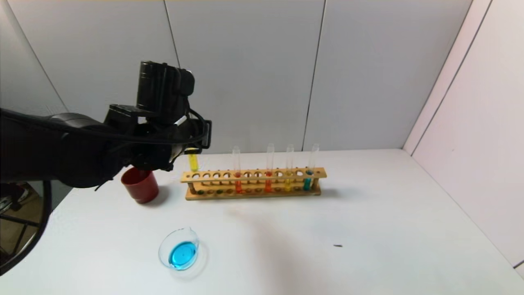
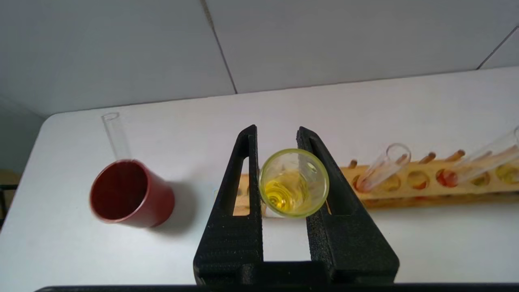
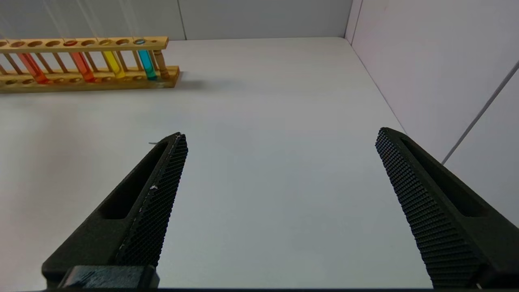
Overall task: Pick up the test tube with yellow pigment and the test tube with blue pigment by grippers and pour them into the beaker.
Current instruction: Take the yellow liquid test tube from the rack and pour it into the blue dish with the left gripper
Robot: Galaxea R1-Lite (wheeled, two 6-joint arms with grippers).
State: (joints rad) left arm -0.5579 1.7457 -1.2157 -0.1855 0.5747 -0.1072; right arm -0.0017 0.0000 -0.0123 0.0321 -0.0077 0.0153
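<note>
My left gripper [image 1: 189, 148] is shut on the test tube with yellow pigment [image 1: 193, 162] and holds it upright above the left end of the wooden rack [image 1: 254, 192]. In the left wrist view the fingers [image 2: 277, 134] clamp the tube [image 2: 294, 182] just below its open mouth. The beaker [image 1: 180, 250] sits on the table near the front, with blue liquid in it. A test tube with blue pigment [image 1: 308, 180] stands at the rack's right end and also shows in the right wrist view [image 3: 146, 65]. My right gripper [image 3: 280, 136] is open and empty over bare table, out of the head view.
A dark red cup [image 1: 140, 185] stands left of the rack with an empty clear tube [image 2: 115, 136] in it. The rack also holds two orange-red tubes [image 1: 238, 184] and another yellow tube [image 1: 288, 182]. Wall panels close the back and right sides.
</note>
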